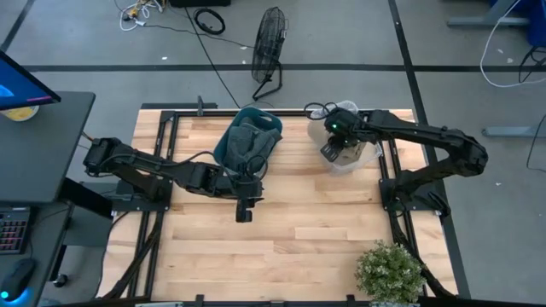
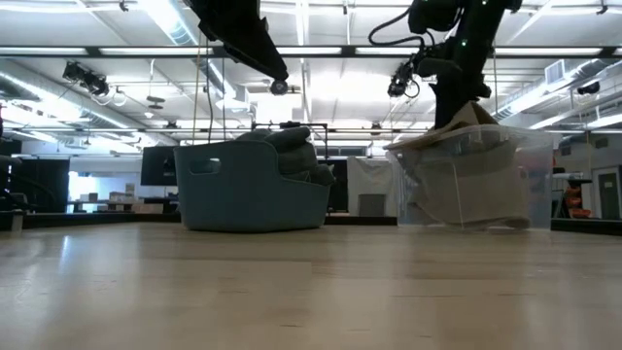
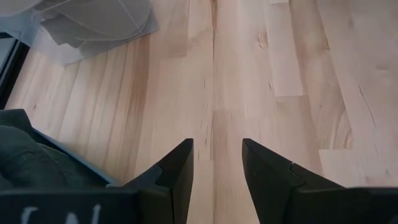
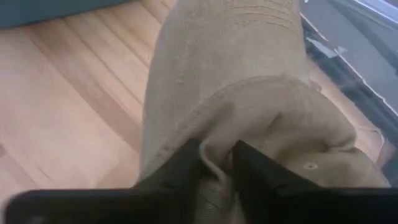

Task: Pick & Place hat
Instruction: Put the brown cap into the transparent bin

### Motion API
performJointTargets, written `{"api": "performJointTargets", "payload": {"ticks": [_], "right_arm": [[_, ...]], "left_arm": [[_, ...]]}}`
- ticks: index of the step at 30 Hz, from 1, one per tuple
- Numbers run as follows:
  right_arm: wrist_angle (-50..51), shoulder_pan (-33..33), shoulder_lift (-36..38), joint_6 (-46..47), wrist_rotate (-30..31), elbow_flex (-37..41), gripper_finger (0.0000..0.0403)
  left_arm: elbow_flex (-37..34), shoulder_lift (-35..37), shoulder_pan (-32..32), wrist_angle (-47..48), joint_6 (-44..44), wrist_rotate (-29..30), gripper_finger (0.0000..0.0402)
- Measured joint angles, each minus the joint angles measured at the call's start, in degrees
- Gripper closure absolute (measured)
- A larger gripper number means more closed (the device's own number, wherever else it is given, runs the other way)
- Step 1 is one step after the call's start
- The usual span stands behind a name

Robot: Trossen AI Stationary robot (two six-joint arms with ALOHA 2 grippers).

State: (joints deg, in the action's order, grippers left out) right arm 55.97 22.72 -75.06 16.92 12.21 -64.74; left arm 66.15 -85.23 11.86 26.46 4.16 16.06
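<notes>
Your right gripper is pinching a fold of the soft, floppy tan hat over the clear bin, far right, while your left gripper is hovering with fingers apart.

Hidden under the right claw in the high view: most of the tan hat. Cut off at the top edge of the low view: both arms. Blurred through the clear bin: its contents. Cropped at the lower left of the left wrist view: the blue basket.
</notes>
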Motion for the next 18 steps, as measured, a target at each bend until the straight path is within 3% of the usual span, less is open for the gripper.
{"api": "performJointTargets", "payload": {"ticks": [4, 12, 18], "right_arm": [[3.8, 0.0, 0.9, -1.8, 0.6, -3.0, 0.0388], [12.6, 0.2, 2.5, 6.3, 7.5, -12.9, 0.0397], [23.1, 1.3, 2.2, 19.9, 7.7, -12.1, 0.0394]], "left_arm": [[0.0, 0.0, 0.0, 0.0, 0.2, 0.0, 0.0262], [0.0, 0.0, 0.0, 0.0, 0.2, 0.0, 0.0262], [0.0, 0.0, 0.0, 0.0, 0.2, 0.0, 0.0262]]}}
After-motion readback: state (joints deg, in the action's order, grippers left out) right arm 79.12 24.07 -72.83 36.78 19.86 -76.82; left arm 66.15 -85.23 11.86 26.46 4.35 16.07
